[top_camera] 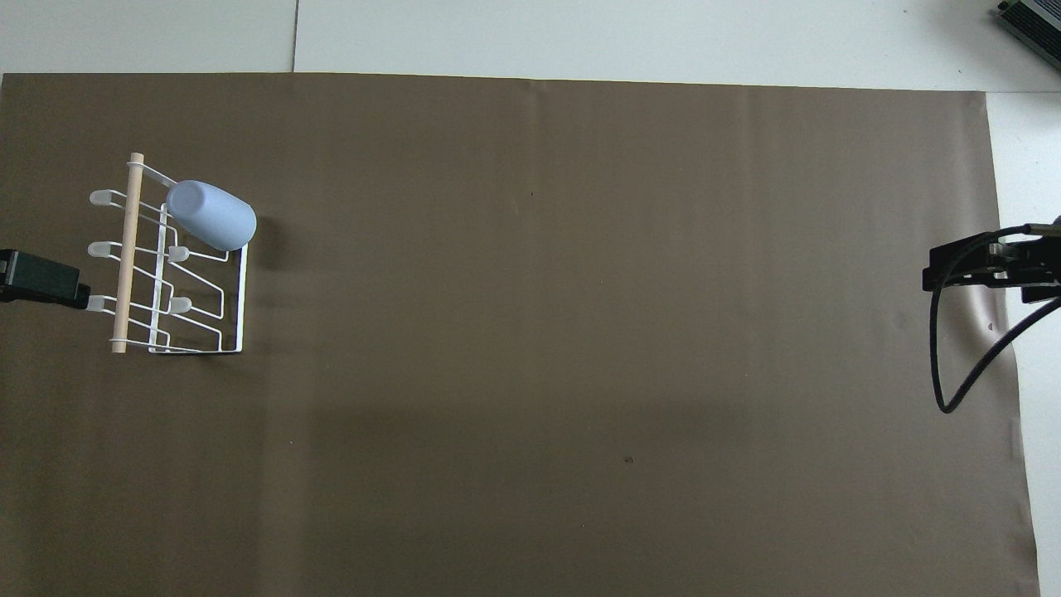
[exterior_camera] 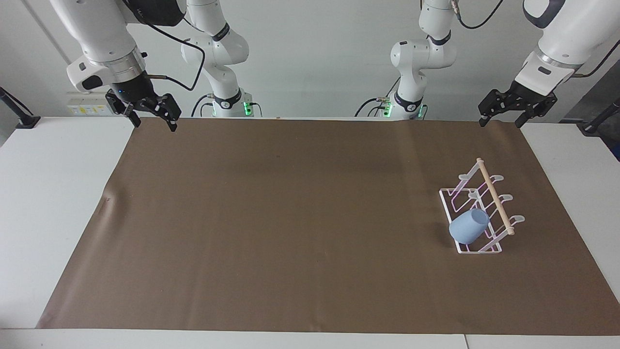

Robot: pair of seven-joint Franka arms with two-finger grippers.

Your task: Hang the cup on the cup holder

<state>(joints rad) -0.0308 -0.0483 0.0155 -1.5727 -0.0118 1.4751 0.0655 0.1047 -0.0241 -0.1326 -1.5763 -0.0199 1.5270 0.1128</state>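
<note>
The light-blue cup (exterior_camera: 468, 226) hangs mouth-down and tilted on a prong of the white wire cup holder (exterior_camera: 494, 194), at the holder's end farther from the robots. It also shows in the overhead view (top_camera: 211, 215) on the holder (top_camera: 124, 265). My left gripper (exterior_camera: 501, 123) is open and empty, raised over the mat's edge at the left arm's end, well apart from the holder; only part of it (top_camera: 41, 280) shows from overhead. My right gripper (exterior_camera: 155, 125) is open and empty, waiting over the mat's corner at the right arm's end, and also shows from overhead (top_camera: 986, 269).
A brown mat (exterior_camera: 290, 218) covers most of the white table (exterior_camera: 48, 194). A black cable (top_camera: 953, 365) loops down from the right arm over the mat's edge.
</note>
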